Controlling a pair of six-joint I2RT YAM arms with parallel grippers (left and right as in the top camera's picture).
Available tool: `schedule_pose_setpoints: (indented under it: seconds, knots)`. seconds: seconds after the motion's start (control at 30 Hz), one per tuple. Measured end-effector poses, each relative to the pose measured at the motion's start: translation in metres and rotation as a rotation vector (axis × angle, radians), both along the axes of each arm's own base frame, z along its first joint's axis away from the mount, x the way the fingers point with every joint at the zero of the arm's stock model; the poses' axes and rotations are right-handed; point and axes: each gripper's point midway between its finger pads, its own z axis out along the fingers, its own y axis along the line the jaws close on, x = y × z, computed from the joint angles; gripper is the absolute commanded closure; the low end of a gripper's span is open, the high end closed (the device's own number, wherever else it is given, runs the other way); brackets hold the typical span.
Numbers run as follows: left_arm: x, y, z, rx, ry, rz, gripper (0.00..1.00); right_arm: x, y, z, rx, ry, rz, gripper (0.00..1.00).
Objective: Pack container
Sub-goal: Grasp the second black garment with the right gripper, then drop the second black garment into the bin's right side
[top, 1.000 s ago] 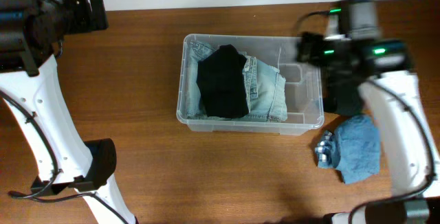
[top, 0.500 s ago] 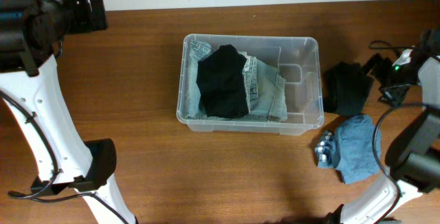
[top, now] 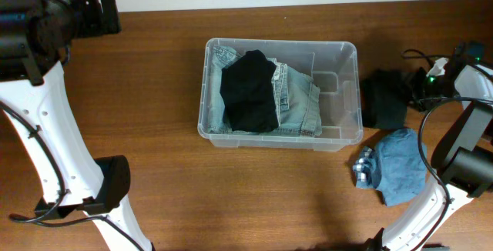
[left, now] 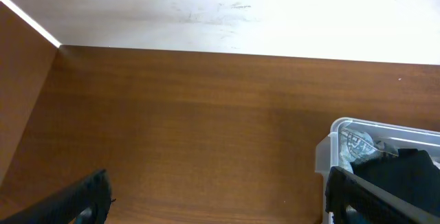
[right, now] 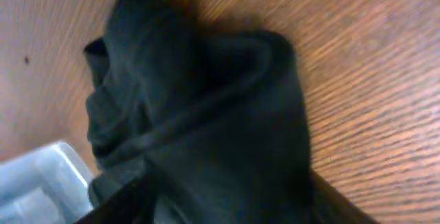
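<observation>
The clear container (top: 282, 45) stands mid-table, holding folded light jeans (top: 299, 101) with a black garment (top: 249, 91) on top; its corner (left: 328, 145) shows in the left wrist view. Right of it on the wood lies another black garment (top: 384, 101) (right: 206, 107). My right gripper (top: 416, 93) (right: 227, 200) has reached it, its jaws straddling the cloth, which fills the gap. Whether they pinch it is unclear. A blue garment (top: 400, 166) lies nearer the front. My left gripper (left: 216, 196) (top: 108, 11) hangs open over bare wood at the far left.
A small crumpled silvery piece (top: 362, 168) lies against the blue garment's left edge. The white wall (left: 227, 7) meets the table's back edge. Black cables (top: 420, 55) trail beside the right arm.
The right arm swung from over the container's right end out to the far right, then came down low at the loose black garment. Its jaws narrowed. The left arm stayed put.
</observation>
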Motion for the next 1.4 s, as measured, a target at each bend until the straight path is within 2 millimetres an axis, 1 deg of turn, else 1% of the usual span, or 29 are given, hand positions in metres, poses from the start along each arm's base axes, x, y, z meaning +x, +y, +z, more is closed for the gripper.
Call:
schedule_pose_setpoints:
  seconds: [0.1,0.17,0.37,0.43,0.5,0.57,0.6,0.63,0.67,0.7,0.73,0.8,0.83,0.87,0.9,0.97,1.0,1.07,1.13,1.17,1.23,1.3,1.37,1.4]
  knots:
    - [0.0,0.0,0.0,0.0,0.0,0.0,0.0,-0.004,0.003,0.0,0.016,0.015,0.001,0.79]
    - [0.0,0.0,0.0,0.0,0.0,0.0,0.0,-0.009,0.007,-0.001,0.031,0.037,0.003,0.85]
    - [0.0,0.0,0.0,0.0,0.0,0.0,0.0,-0.02,0.023,0.003,0.09,0.046,0.083,0.89]
    - [0.0,0.0,0.0,0.0,0.0,0.0,0.0,-0.021,0.029,0.012,0.112,0.023,0.113,0.9]
    - [0.0,0.0,0.0,0.0,0.0,0.0,0.0,-0.018,0.036,0.032,0.132,-0.038,0.143,0.92]
    - [0.0,0.0,0.0,0.0,0.0,0.0,0.0,-0.014,0.042,0.062,0.138,-0.122,0.166,0.96]
    - [0.0,0.0,0.0,0.0,0.0,0.0,0.0,-0.012,0.044,0.073,0.138,-0.152,0.173,0.96]
    - [0.0,0.0,0.0,0.0,0.0,0.0,0.0,-0.011,0.046,0.09,0.131,-0.198,0.185,0.96]
    - [0.0,0.0,0.0,0.0,0.0,0.0,0.0,-0.011,0.05,0.116,0.117,-0.261,0.2,0.96]
    - [0.0,0.0,0.0,0.0,0.0,0.0,0.0,-0.011,0.053,0.13,0.107,-0.293,0.208,0.96]
    - [0.0,0.0,0.0,0.0,0.0,0.0,0.0,-0.013,0.057,0.152,0.09,-0.341,0.22,0.96]
    - [0.0,0.0,0.0,0.0,0.0,0.0,0.0,-0.019,0.067,0.185,0.063,-0.409,0.245,0.96]
    - [0.0,0.0,0.0,0.0,0.0,0.0,0.0,-0.022,0.075,0.201,0.051,-0.447,0.264,0.96]
    - [0.0,0.0,0.0,0.0,0.0,0.0,0.0,-0.026,0.088,0.221,0.04,-0.493,0.293,0.96]
    - [0.0,0.0,0.0,0.0,0.0,0.0,0.0,-0.028,0.096,0.231,0.038,-0.518,0.312,0.96]
    - [0.0,0.0,0.0,0.0,0.0,0.0,0.0,-0.034,0.123,0.256,0.04,-0.581,0.375,0.96]
    - [0.0,0.0,0.0,0.0,0.0,0.0,0.0,-0.038,0.142,0.268,0.052,-0.612,0.417,0.96]
    - [0.0,0.0,0.0,0.0,0.0,0.0,0.0,-0.042,0.173,0.282,0.087,-0.642,0.473,0.96]
    - [0.0,0.0,0.0,0.0,0.0,0.0,0.0,-0.046,0.202,0.287,0.14,-0.636,0.511,0.96]
    - [0.0,0.0,0.0,0.0,0.0,0.0,0.0,-0.047,0.216,0.287,0.17,-0.619,0.524,0.96]
    - [0.0,0.0,0.0,0.0,0.0,0.0,0.0,-0.047,0.237,0.282,0.218,-0.577,0.538,0.96]
    - [0.0,0.0,0.0,0.0,0.0,0.0,0.0,-0.046,0.252,0.273,0.248,-0.529,0.54,0.96]
    - [0.0,0.0,0.0,0.0,0.0,0.0,0.0,-0.041,0.265,0.254,0.251,-0.459,0.537,0.96]
    - [0.0,0.0,0.0,0.0,0.0,0.0,0.0,-0.038,0.267,0.247,0.249,-0.432,0.531,0.96]
